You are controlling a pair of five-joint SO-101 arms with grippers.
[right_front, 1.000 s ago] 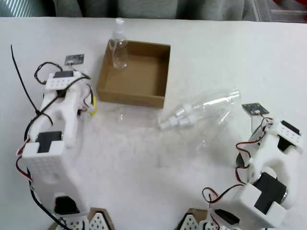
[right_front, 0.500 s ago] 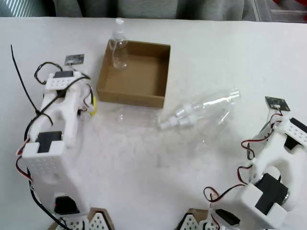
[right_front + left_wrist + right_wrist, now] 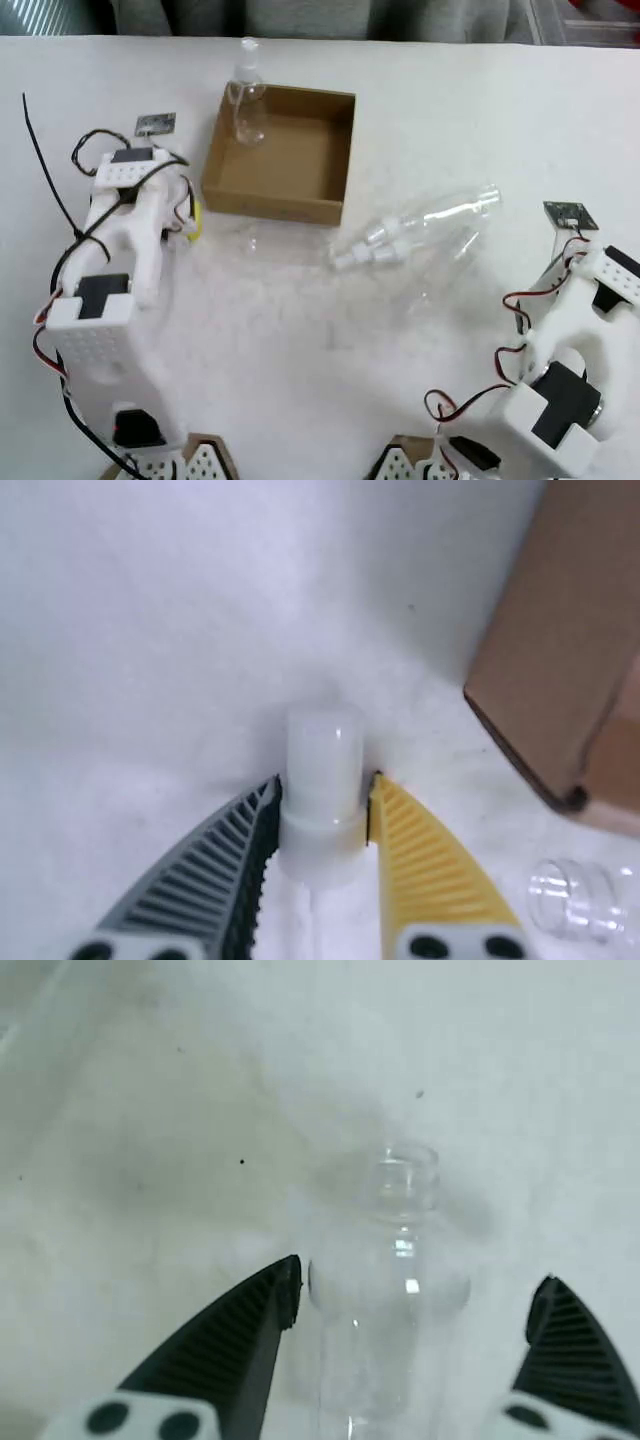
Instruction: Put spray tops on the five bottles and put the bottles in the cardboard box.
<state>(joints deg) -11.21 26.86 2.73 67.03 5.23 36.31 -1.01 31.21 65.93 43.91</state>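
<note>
White spray top (image 3: 322,755): clenched between the grey and yellow fingers of the left claw (image 3: 323,785), its rounded end pointing away from the claw. The grip sits low on its collar, probably so the top can be pressed onto a neck.
Open bottle by the left claw (image 3: 575,902): clear and without a top, it lies just beyond the yellow finger (image 3: 430,870). It is likely waiting for the held top.
Open bottle at the right claw (image 3: 385,1300): clear and uncapped, with its neck pointing away from the claw. It lies between the two black fingers and touches neither.
Right claw (image 3: 418,1282): released, jaws spread wide either side of that bottle. It seems lined up to close on the body and steady it.
Capped bottles (image 3: 410,235): at least two clear ones lie side by side on the table, between the box and the right arm (image 3: 570,330). Their white tops point toward the box; they look finished but not yet boxed.
Boxed bottle (image 3: 245,95): upright in a far corner of the box, top on, so one of the five appears done.
Cardboard box (image 3: 270,200): open side up, one corner near the left claw on its yellow-finger side, within short reach for drop-offs.
Table (image 3: 300,330): white, carrying everything.
</note>
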